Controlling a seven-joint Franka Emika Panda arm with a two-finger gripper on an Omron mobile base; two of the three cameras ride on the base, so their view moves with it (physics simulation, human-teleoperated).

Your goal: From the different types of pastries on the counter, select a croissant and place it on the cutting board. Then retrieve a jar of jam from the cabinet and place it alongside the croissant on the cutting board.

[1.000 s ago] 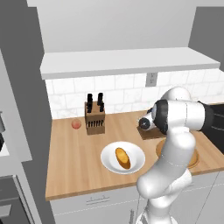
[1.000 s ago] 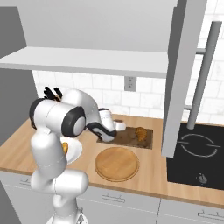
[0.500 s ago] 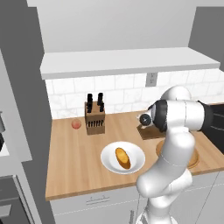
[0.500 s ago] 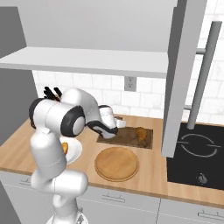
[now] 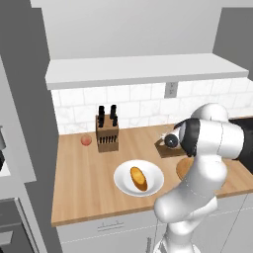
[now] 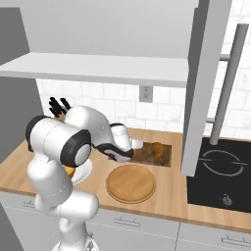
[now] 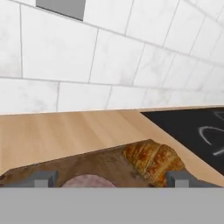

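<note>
Bench (image 5: 84,188): light wood top, running along the back wall. Backsplash (image 5: 138,105): white rectangular tile with grey grout; one grey outlet (image 5: 171,89) set in it. White shelf (image 5: 143,69) spans the wall above the bench. Grey wall above the shelf. Tall grey panel (image 5: 22,99) at the bench's left end. Black cooktop (image 6: 220,171) inset at the right. Grey drawer fronts (image 6: 132,225) with bar handles below. Lighting even, soft shadows.
</note>
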